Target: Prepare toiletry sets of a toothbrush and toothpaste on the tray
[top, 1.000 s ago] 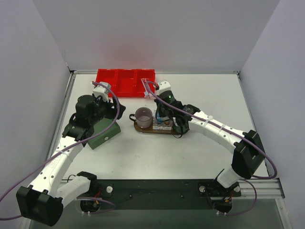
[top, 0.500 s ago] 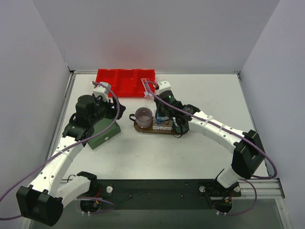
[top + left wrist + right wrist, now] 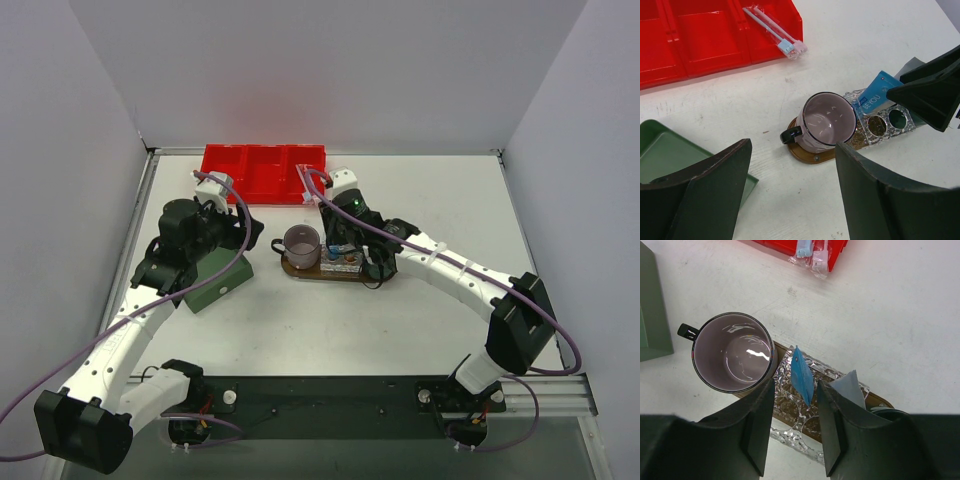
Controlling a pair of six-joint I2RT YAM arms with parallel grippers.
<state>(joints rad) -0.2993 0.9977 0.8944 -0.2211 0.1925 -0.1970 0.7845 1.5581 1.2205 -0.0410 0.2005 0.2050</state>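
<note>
Right fingers (image 3: pixel 757 430) stand narrowly parted around the blue toothpaste tube (image 3: pixel 802 375), which stands in a clear holder (image 3: pixel 787 405) on the tray (image 3: pixel 810 156) (mug (image 3: pixel 732 352) just beside). Left fingers (image 3: pixel 710 195), wide and empty, hover over the edge of the green box (image 3: pixel 670 150). Toothbrushes (image 3: pixel 772 30) overhang the rim of the red bin (image 3: pixel 700 50); white counter (image 3: pixel 900 315) spreads right of the tray.

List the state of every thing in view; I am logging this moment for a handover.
Blue toothpaste tube: standing tilted in the clear holder.
Right gripper: open, straddling the tube.
Left gripper: open, empty.
Dark brown wooden oval tray: carrying the holder and a translucent purple mug.
Mug: upright, empty.
Two wrapped toothbrushes: lying in the right compartment of the red plastic bin.
Dark green box: open.
</note>
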